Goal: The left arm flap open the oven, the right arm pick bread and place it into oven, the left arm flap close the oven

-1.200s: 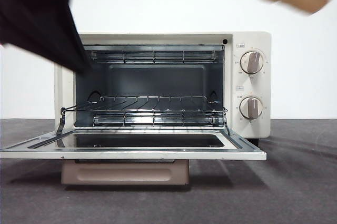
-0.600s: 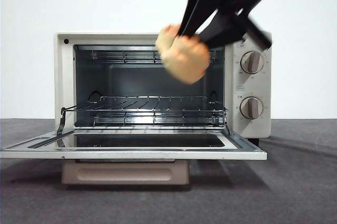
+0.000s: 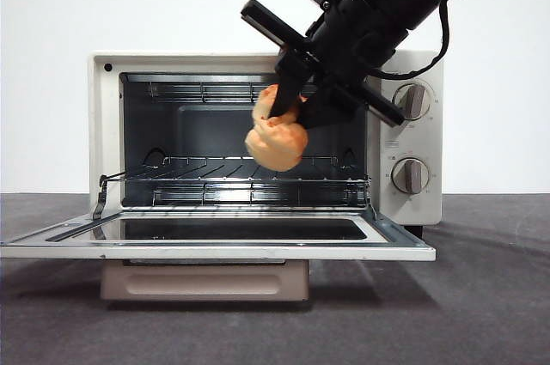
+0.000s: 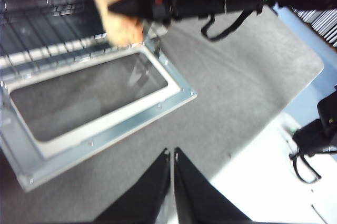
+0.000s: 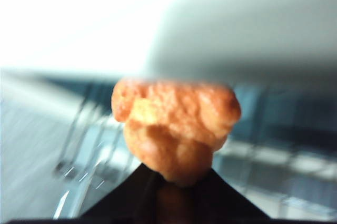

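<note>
1. Right gripper (image 3: 288,116) clamped on the bread (image 3: 275,137), reaching in from the upper right. The loaf hangs below the jaws, so it can drop straight down.
2. Bread sits in front of the oven (image 3: 266,137) mouth, above the wire rack (image 3: 232,176), not touching it.
3. Door (image 3: 215,240) lies flat and open, leaving a clear path in.
4. Left gripper (image 4: 171,153) jaws pressed together, empty, parked above the table (image 4: 237,103) near the door; likely waiting to flap it shut.

Black boxy arm (image 3: 391,4), looped cables, green light.
</note>
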Controlling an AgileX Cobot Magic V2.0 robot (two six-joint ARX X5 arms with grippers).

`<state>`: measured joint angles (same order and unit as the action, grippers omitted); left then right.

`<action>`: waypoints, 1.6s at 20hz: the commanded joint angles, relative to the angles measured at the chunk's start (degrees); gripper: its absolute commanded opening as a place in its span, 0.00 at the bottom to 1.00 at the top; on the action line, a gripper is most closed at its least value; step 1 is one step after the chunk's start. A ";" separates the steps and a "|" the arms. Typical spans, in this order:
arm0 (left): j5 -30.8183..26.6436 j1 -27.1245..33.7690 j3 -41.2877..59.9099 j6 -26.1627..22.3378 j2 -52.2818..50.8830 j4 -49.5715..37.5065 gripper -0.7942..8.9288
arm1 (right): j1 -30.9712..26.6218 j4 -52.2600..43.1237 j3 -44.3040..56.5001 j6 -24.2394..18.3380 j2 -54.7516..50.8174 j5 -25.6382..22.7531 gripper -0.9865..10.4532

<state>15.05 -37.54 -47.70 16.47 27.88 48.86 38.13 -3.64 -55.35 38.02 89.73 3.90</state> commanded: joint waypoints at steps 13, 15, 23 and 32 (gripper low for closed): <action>-3.34 -0.35 -0.90 -0.83 0.15 1.49 0.10 | 0.42 -0.92 -1.01 -0.74 0.85 -5.46 0.46; -5.81 -0.35 -0.90 -0.96 0.15 1.81 0.10 | 0.42 -1.03 -1.01 -1.01 0.74 -5.22 0.47; -10.78 -0.35 -0.87 -0.92 0.17 2.80 0.10 | 0.42 0.57 -1.03 -2.67 -3.37 -1.97 0.47; -13.79 0.90 0.85 -0.31 3.80 2.36 0.10 | 2.32 15.54 -1.03 -6.82 -14.84 4.72 0.47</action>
<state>1.52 -36.53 -47.18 16.05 30.76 51.53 39.77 11.55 -55.35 33.74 76.03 7.33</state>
